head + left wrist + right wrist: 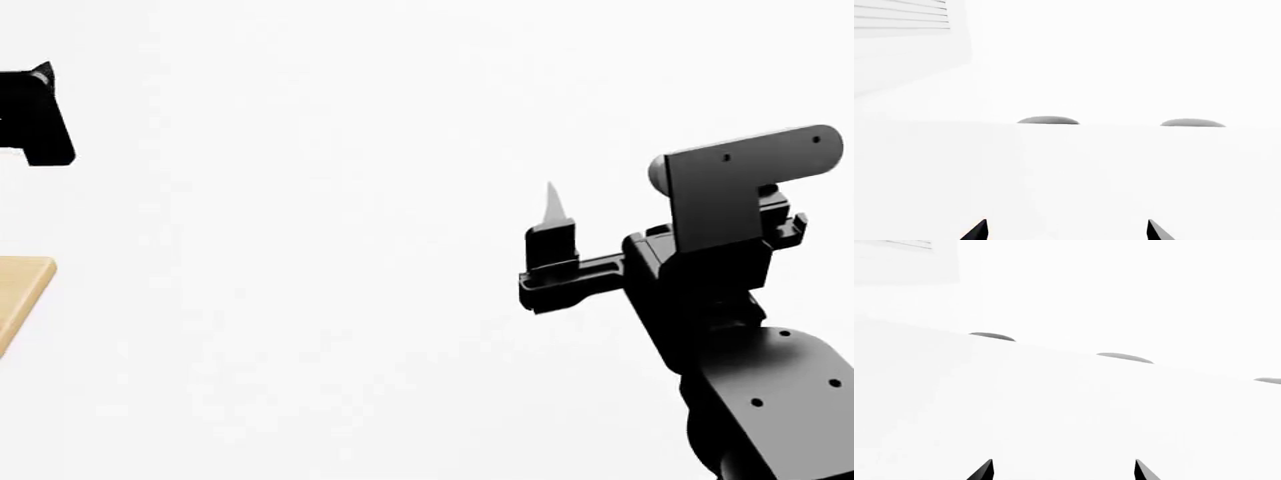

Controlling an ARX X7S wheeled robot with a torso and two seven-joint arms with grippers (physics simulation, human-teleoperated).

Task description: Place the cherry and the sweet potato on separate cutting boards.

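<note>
No grasp yet; step reads as search and approach. Cherry and sweet potato not visible in any view. One cutting board [19,297] corner shows at head view's left edge. Next: find the fruit. Left gripper [1066,231] and right gripper [1063,471] spread wide, holding and touching nothing.

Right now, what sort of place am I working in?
Hard to say: probably a bare white simulated room with a white counter. The only clues are a corner of a wooden cutting board, grey domes at the counter's far edge, and slats like a vent.
</note>
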